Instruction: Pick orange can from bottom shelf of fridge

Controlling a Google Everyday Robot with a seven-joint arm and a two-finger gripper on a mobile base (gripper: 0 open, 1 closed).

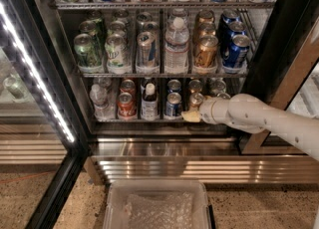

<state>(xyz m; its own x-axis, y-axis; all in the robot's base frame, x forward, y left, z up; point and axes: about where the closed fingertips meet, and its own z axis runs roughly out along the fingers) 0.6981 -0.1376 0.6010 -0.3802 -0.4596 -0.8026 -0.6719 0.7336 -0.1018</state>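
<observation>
Camera view looks into the open fridge (pixel 164 166), where the white arm (pixel 259 118) enters from the right and ends at the front edge of the bottom shelf (pixel 149 120), towards its right end. The gripper (pixel 192 116) sits low at that front rail, directly in front of the orange can (pixel 195 100) and touching or nearly touching its lower part. Whether the gripper is released or clenched on the can cannot be told from this angle, since the wrist covers the place where contact would be. The orange can stands upright on the rack in the front row, just right of a blue can (pixel 173 104), with a dark bottle (pixel 149 101) and a red can (pixel 125 104) further left along the same row. As a judgement, the approach part of the job looks done: the gripper is at the right shelf and the right can. What is left is a confirmed grasp, lifting the can clear of the front rail, and drawing it out of the cabinet without knocking the blue neighbour. The can is not yet raised from the rack.
</observation>
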